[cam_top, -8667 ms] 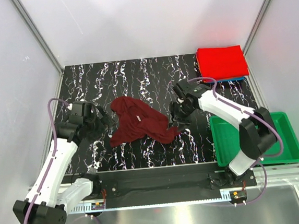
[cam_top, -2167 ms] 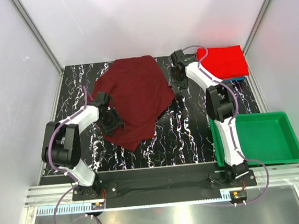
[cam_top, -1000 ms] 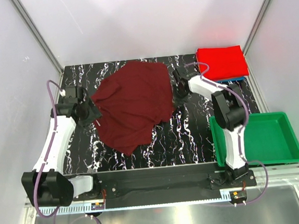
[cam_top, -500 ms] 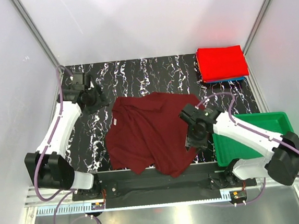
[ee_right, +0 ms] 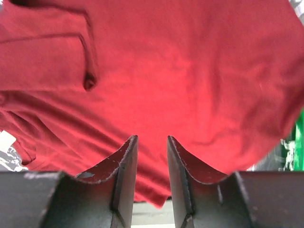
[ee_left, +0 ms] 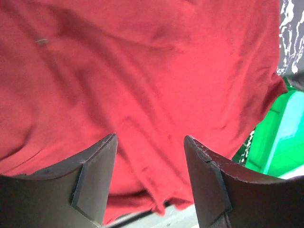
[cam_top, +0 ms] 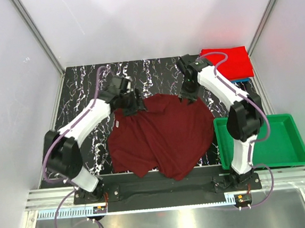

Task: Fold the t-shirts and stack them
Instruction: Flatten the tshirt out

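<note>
You see the maroon t-shirt (cam_top: 162, 132) lying rumpled toward the near edge of the table (cam_top: 81, 88), with the left gripper (cam_top: 137, 107) and right gripper (cam_top: 187, 96) both parted and empty over its far edge (flattening step, seemingly); next, pinch two corners and draw them taut.

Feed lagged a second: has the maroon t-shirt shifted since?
Yes. The maroon t-shirt slid along the table toward its near edge, away from the folded red t-shirt.
</note>
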